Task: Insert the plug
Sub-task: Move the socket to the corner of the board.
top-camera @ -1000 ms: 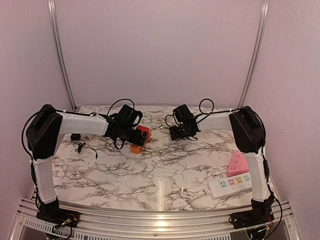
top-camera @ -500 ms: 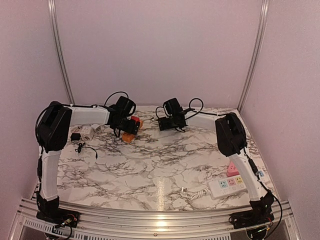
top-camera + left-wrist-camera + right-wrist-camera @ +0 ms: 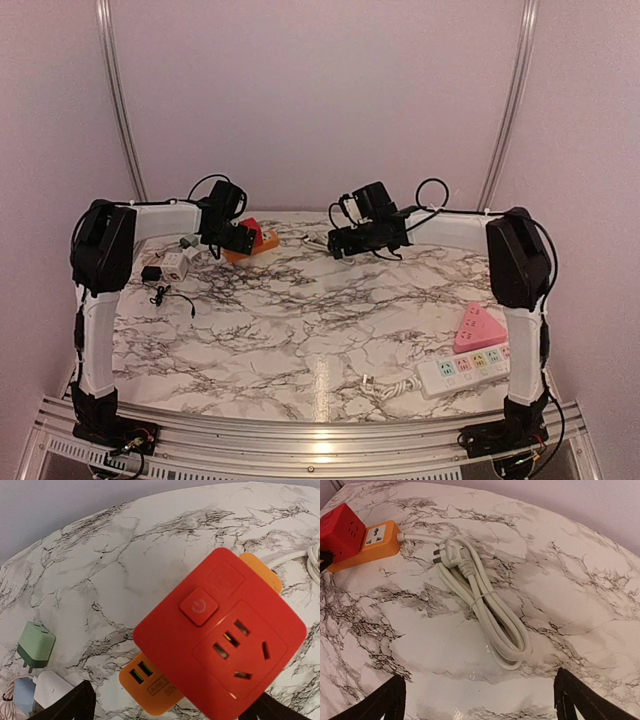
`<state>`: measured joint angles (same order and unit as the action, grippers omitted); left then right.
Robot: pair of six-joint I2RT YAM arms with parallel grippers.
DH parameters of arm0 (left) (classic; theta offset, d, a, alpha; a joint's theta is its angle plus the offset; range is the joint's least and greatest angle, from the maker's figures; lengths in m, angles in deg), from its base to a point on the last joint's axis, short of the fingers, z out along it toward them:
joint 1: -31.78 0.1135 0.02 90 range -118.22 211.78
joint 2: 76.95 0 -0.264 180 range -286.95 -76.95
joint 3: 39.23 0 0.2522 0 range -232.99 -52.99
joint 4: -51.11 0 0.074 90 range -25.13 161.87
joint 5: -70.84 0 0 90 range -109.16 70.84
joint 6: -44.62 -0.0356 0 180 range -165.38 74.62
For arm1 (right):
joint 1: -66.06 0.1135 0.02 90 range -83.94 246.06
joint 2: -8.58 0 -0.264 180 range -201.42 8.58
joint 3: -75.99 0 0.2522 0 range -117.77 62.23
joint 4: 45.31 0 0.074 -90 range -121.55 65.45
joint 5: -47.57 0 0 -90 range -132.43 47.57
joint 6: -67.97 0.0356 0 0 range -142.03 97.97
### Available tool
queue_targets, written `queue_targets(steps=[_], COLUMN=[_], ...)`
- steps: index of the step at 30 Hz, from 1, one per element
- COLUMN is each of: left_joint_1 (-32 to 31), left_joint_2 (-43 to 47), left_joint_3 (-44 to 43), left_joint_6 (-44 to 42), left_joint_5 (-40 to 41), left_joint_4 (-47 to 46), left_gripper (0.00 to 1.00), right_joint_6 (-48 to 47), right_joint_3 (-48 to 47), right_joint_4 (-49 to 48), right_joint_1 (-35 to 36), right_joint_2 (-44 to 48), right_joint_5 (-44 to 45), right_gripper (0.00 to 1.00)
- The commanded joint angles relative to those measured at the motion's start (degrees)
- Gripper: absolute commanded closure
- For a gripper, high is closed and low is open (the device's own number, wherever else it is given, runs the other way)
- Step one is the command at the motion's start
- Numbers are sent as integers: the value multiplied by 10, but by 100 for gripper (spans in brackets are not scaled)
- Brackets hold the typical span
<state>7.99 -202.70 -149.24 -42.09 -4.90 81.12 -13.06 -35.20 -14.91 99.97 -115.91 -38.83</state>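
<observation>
A red socket cube (image 3: 220, 645) on an orange base (image 3: 150, 680) with USB ports fills the left wrist view. My left gripper (image 3: 172, 707) is open around it, a black finger on each side, at the table's back left (image 3: 240, 238). A white plug (image 3: 451, 548) lies on the marble at the head of its tied white cable coil (image 3: 490, 615), which runs to the orange base (image 3: 367, 542). My right gripper (image 3: 480, 700) is open and empty, hovering just in front of the coil, at the back centre (image 3: 345, 243).
A pink triangular socket (image 3: 477, 328) and a white power strip (image 3: 462, 368) lie at the front right. A green charger (image 3: 35, 645), white adapters (image 3: 172, 262), a black adapter (image 3: 152, 273) and a thin black cable (image 3: 165, 296) sit at the left. The back wall is close.
My left gripper has moved the red socket cube back and to the left. My right gripper first moved back and left, then shifted right along the back.
</observation>
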Motion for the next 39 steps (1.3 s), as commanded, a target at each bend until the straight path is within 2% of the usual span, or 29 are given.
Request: queue_targets(steps=[1,6,11,13,17,20,24,28,29,32,35,39], left_joint_1=[5,37,106,128,160,178,213,268,276,285,286,287], left_joint_2=[48,91,104,103,77,38,-9,-42,-55,-102,-137,-165], left_joint_3=[13,18,17,18,-15,-58,-79,-32,-35,-96,-149,-173], left_joint_6=[4,40,134,155,154,137,157,272,295,315,310,315], left_joint_5=[-23,-42,-108,-109,-64,-71,-215,-433,-460,-509,-508,-513], left_joint_4=[3,3,-2,-11,-11,-11,-77,-259,-282,-275,-238,-226], left_gripper=[1,1,1,1,1,1,3,3,2,1,1,1], right_joint_6=[-8,-2,7,10,17,23,31,38,40,44,44,46], right_joint_3=[78,161,211,224,248,266,290,315,321,330,333,332], right_joint_4=[-38,-66,-82,-86,-91,-99,-106,-112,-113,-112,-109,-108], right_joint_1=[21,50,70,72,74,74,75,77,77,80,86,95], right_joint_2=[79,154,197,207,227,240,253,265,268,273,276,275], right_joint_5=[-11,-2,0,1,-2,-7,-10,-13,-13,-15,-13,-13], right_gripper=[3,3,3,3,4,4,4,5,5,5,5,5])
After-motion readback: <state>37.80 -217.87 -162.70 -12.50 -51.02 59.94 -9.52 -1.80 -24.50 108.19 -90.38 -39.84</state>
